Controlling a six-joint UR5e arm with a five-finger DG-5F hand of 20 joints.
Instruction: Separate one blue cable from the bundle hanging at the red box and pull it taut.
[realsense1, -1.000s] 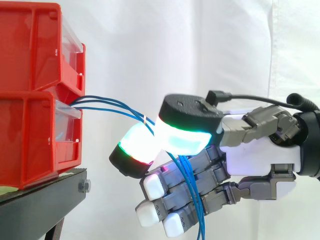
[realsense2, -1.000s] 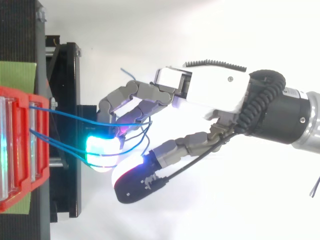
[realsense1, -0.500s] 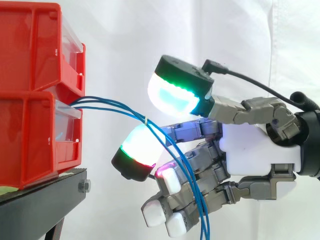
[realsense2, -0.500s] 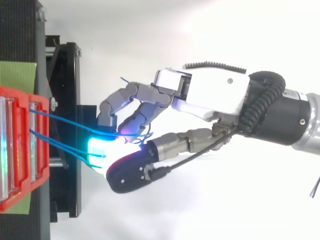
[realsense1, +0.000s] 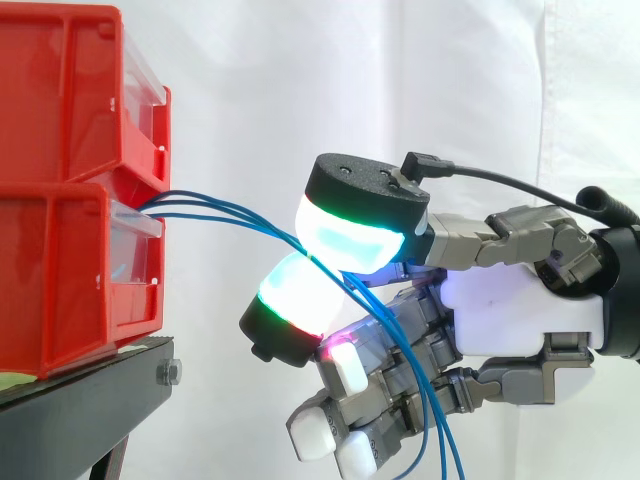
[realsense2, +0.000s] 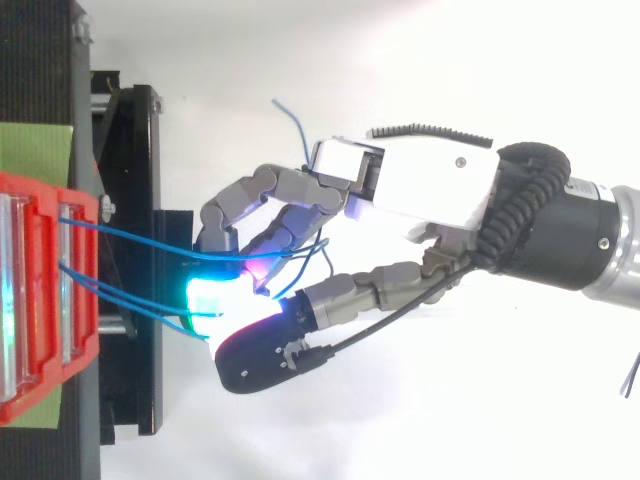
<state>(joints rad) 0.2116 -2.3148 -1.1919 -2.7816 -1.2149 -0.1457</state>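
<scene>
The hand (realsense1: 520, 310) has a white palm shell, grey segmented fingers (realsense1: 415, 330) and black-backed pads (realsense1: 350, 240) glowing cyan, green and white.

Two red bins (realsense1: 70, 190) sit stacked at the left of the side view, on one black stand (realsense1: 80, 400). About three blue cables (realsense1: 220, 209) leave the lower bin. One hand (realsense1: 520, 310) is at the right.

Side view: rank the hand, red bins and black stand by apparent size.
1. The hand and the red bins: about alike; the bins run off the edge, so unranked.
2. The black stand, what shows of it.
</scene>
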